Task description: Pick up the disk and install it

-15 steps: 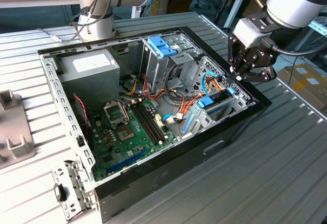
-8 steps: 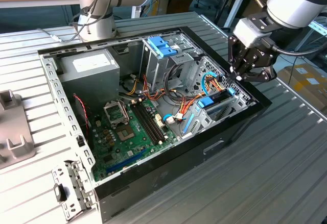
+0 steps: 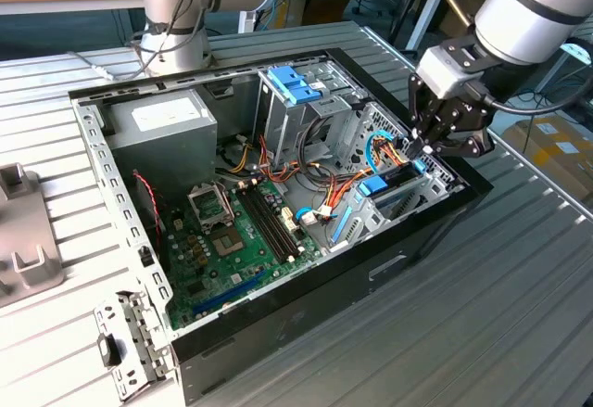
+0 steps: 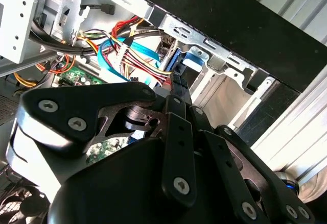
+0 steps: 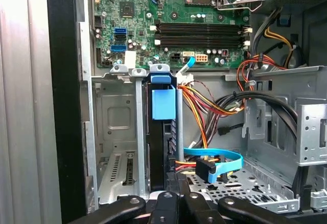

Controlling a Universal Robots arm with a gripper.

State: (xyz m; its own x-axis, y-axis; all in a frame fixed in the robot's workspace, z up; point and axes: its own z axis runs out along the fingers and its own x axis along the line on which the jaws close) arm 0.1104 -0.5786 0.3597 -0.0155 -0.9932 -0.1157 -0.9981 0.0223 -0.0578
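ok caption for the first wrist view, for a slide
Gripper over the blue-railed disk standing on edge in the case's drive cage.

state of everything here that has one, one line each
computer case: lying on its side, side panel off, inside exposed
disk: standing on edge in the drive bay slot, gripper right at it
gripper: down at the drive bay, fingers shut
blue plastic piece: sitting on top of the drive cage
CPU socket: empty, no cooler on it
memory slots: empty
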